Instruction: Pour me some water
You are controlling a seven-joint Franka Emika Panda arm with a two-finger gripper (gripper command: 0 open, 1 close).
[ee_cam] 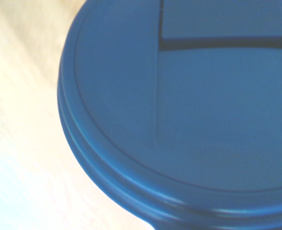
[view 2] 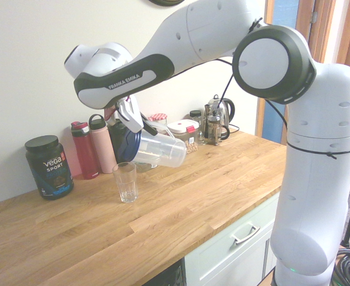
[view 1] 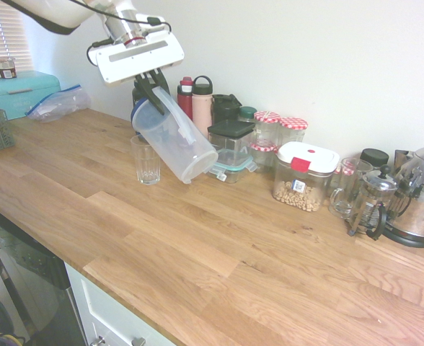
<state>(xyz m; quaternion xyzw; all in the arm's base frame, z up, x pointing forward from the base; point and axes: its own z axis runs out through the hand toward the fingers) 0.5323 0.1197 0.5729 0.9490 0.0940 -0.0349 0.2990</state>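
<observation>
My gripper (view 1: 153, 92) (view 2: 130, 121) is shut on the handle of a clear plastic pitcher (view 1: 177, 143) (view 2: 158, 151) with a blue lid (ee_cam: 189, 120). The pitcher hangs steeply tilted, almost on its side, with its lid end over a small clear drinking glass (view 1: 147, 160) (view 2: 125, 182) that stands upright on the wooden counter (view 1: 197, 238). The lid's rim is just above the glass's mouth. I cannot make out any water in the pitcher, in the glass or in the air between them. The wrist view is filled by the blue lid.
Along the back wall stand a red bottle (view 1: 186, 96), a pink bottle (view 1: 202, 105), lidded containers (view 1: 230, 140), a nut box (view 1: 303, 176), a French press (view 1: 371, 205) and a kettle (view 1: 421, 198). A black protein tub (view 2: 49, 167) stands beyond the glass.
</observation>
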